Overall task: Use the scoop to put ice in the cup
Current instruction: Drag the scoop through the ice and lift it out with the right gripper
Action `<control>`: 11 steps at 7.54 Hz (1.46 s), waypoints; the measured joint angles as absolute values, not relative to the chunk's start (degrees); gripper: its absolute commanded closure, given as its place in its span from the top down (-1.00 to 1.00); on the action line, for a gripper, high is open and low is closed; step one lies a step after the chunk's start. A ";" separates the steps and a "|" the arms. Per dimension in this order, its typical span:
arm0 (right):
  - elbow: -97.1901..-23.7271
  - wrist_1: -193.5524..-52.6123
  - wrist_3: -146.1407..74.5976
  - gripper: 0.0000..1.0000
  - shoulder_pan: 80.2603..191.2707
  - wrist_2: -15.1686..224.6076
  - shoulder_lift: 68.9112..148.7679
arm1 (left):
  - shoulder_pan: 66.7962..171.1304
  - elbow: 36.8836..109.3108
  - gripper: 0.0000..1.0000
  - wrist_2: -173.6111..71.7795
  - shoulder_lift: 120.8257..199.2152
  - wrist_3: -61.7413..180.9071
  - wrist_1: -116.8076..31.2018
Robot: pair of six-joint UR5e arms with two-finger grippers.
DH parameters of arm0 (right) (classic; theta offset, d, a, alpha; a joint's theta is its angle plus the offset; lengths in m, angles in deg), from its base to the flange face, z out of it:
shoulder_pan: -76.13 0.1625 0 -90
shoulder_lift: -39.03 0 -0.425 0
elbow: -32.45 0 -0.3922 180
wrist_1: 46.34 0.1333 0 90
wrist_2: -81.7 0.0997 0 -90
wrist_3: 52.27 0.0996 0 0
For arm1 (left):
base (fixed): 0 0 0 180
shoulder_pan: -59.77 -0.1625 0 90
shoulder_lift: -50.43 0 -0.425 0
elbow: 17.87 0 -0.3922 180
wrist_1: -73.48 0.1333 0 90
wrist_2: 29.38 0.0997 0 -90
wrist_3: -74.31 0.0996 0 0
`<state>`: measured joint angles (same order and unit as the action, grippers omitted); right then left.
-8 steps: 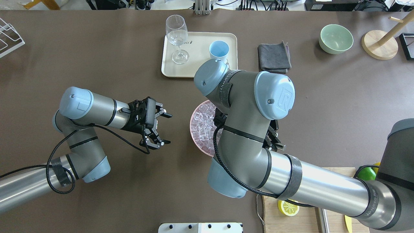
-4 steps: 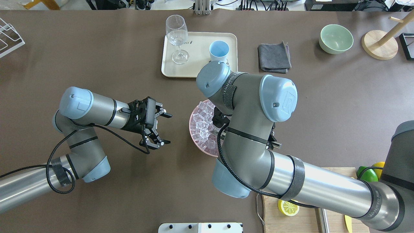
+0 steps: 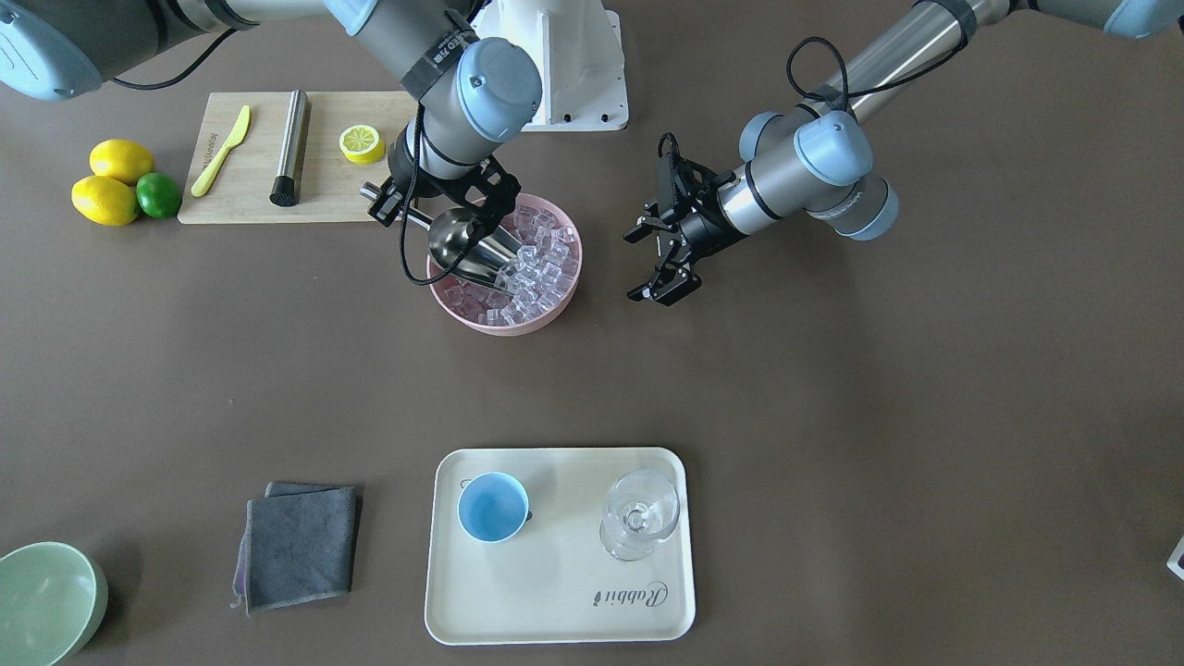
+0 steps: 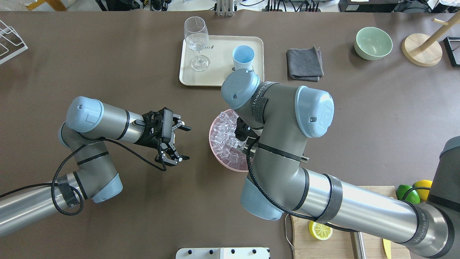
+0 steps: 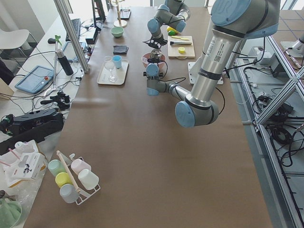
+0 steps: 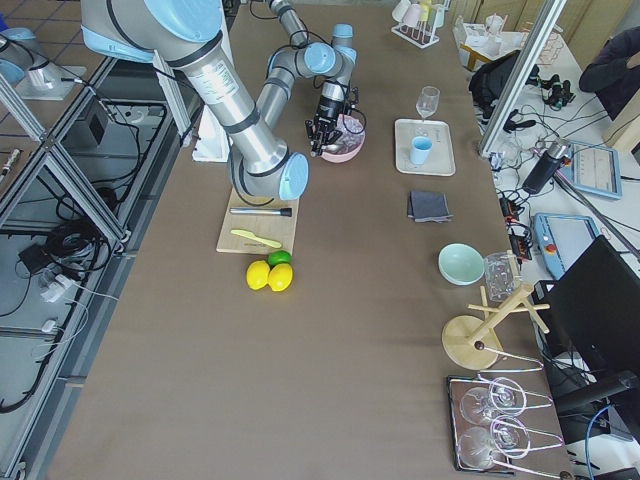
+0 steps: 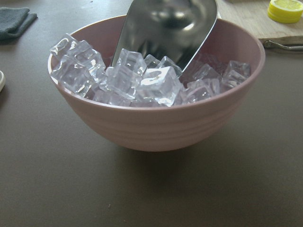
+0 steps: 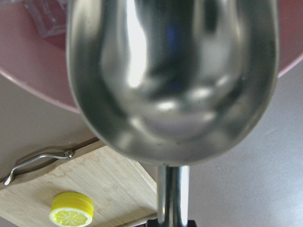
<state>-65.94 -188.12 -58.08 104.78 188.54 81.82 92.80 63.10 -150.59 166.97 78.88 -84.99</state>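
Ice [image 3: 536, 264] heaps the pink bowl [image 3: 481, 316]. The front view shows the steel scoop [image 3: 467, 245] nosed into the cubes, while overhead the right arm [image 4: 280, 118] hides it. The right gripper [image 3: 407, 208] clamps its handle. The left gripper [image 4: 186, 142] hangs spread wide beside the bowl. The light-blue cup [image 3: 493, 506] sits on the cream tray [image 3: 555, 610], well apart.

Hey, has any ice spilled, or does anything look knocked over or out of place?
Nothing stands out. The ice all sits inside the pink bowl, with none visible on the table around it. The scoop is dug into the ice. The cup and the wine glass stand upright on the tray.
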 measured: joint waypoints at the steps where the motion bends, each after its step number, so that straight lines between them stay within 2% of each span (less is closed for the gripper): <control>1: -66.47 -187.72 -58.11 -1.00 104.75 188.39 82.48 | 92.80 63.11 0.96 -150.54 166.97 78.88 -84.99; 11: -75.16 -182.78 -58.25 -1.00 104.70 188.60 87.58 | 93.66 63.60 0.96 -150.61 167.99 78.79 -84.26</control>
